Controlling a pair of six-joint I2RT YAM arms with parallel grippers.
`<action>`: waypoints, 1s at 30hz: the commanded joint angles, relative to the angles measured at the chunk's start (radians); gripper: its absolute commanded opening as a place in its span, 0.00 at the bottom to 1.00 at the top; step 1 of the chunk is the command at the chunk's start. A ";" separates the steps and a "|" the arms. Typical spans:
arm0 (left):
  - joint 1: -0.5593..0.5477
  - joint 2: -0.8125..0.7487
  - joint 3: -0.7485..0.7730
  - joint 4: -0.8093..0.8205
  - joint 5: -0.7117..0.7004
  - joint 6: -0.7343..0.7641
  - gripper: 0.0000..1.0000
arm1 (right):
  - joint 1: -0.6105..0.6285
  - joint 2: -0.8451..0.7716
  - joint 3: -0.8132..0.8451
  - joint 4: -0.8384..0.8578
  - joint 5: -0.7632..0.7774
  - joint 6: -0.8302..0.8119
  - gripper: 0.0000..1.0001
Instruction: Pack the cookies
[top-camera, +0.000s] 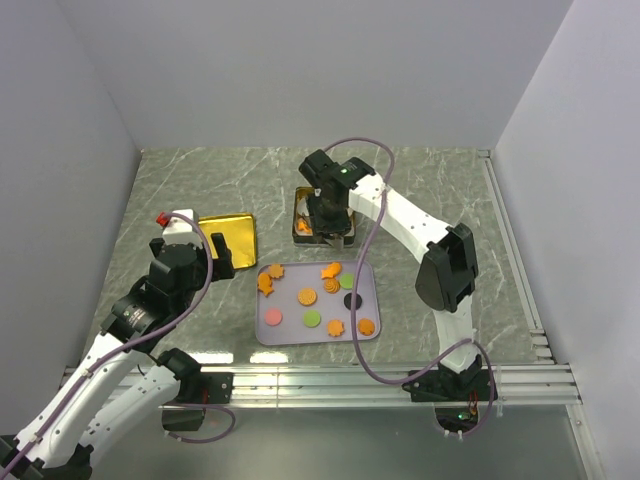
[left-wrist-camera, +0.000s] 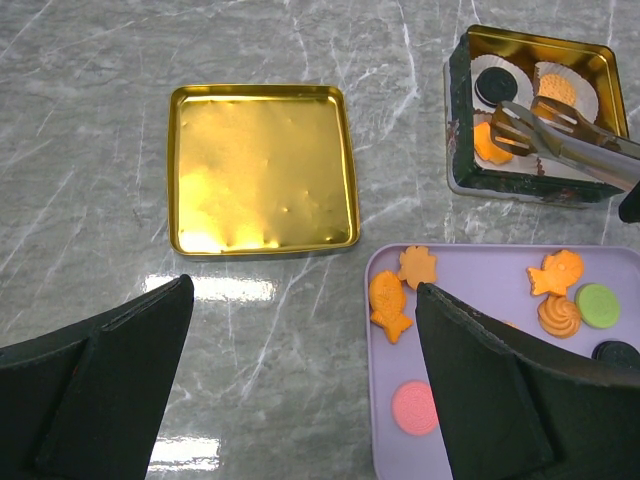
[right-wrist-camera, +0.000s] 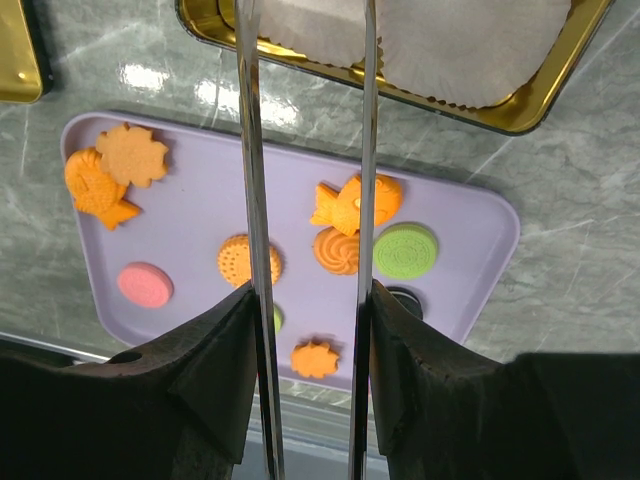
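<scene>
Grey marble tabletop (top-camera: 180, 190) underlies everything. Nearest, the left gripper (left-wrist-camera: 303, 290) hangs spread wide, empty. Eleven cookies (right-wrist-camera: 240, 260) lie on the lavender plastic tray (right-wrist-camera: 200, 225): seven orange, two green, one pink, one black. Beyond, the right gripper (right-wrist-camera: 305, 300) pinches slim metal tongs (left-wrist-camera: 560, 140), tips inside the gold-lined square tin (left-wrist-camera: 520, 182) holding three more.

My tongs (right-wrist-camera: 258, 200) above tray and tin

My jaws, black at the bottom edge, grip two long metal blades that run upward side by side with a gap between them. Beneath them lies a lavender tray (right-wrist-camera: 200, 205) of cookies (right-wrist-camera: 345, 250): orange fish, leaf and swirl shapes, a pink disc, a green disc. Past it, on the grey marbled surface (right-wrist-camera: 580, 200), a gold tin (right-wrist-camera: 505, 120) holds white paper cups (right-wrist-camera: 470, 50).
</scene>
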 joint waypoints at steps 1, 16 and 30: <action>-0.001 -0.012 0.001 0.028 0.010 0.005 0.99 | -0.004 -0.104 0.034 -0.028 0.018 0.008 0.49; 0.000 0.003 0.001 0.028 0.046 0.007 0.99 | 0.089 -0.532 -0.438 0.088 -0.063 0.025 0.49; -0.001 -0.008 -0.004 0.034 0.057 0.016 0.99 | 0.342 -0.683 -0.713 0.162 -0.069 0.111 0.55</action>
